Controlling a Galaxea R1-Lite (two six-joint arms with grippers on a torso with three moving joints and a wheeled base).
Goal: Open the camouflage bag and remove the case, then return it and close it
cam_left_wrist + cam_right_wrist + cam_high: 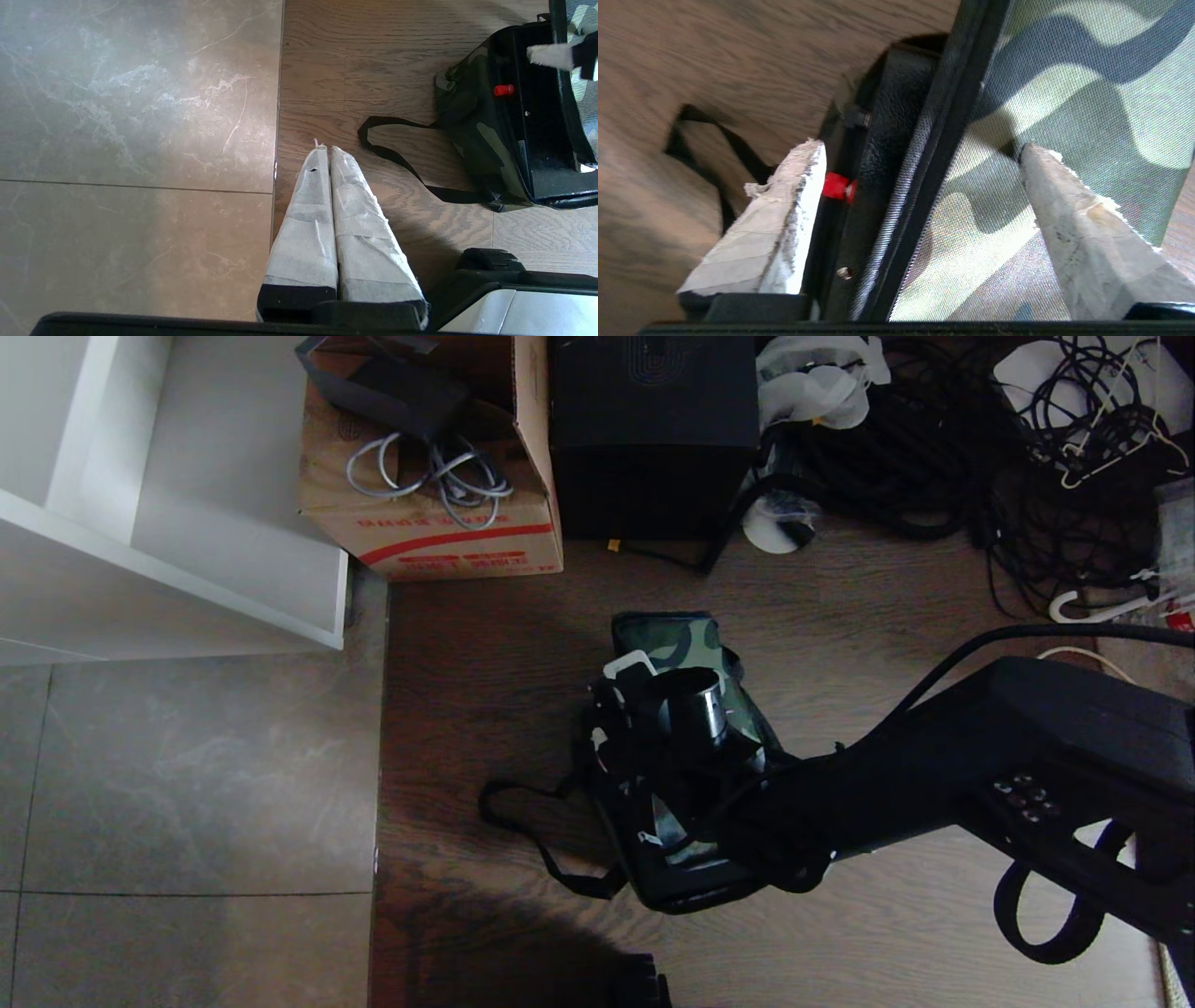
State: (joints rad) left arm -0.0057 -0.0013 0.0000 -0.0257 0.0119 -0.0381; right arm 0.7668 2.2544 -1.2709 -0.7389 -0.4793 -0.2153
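The camouflage bag (686,644) lies on the wood floor (485,663), its camouflage lid (1064,93) raised and the dark interior exposed; the right gripper (920,168) hangs directly over it, fingers spread wide and holding nothing, one finger (784,224) on the interior side near a red knob (836,186), the other over the lid fabric; the black strap (397,158) trails on the floor; the left gripper (329,154) is parked near the tile edge, fingers pressed together, well apart from the bag.
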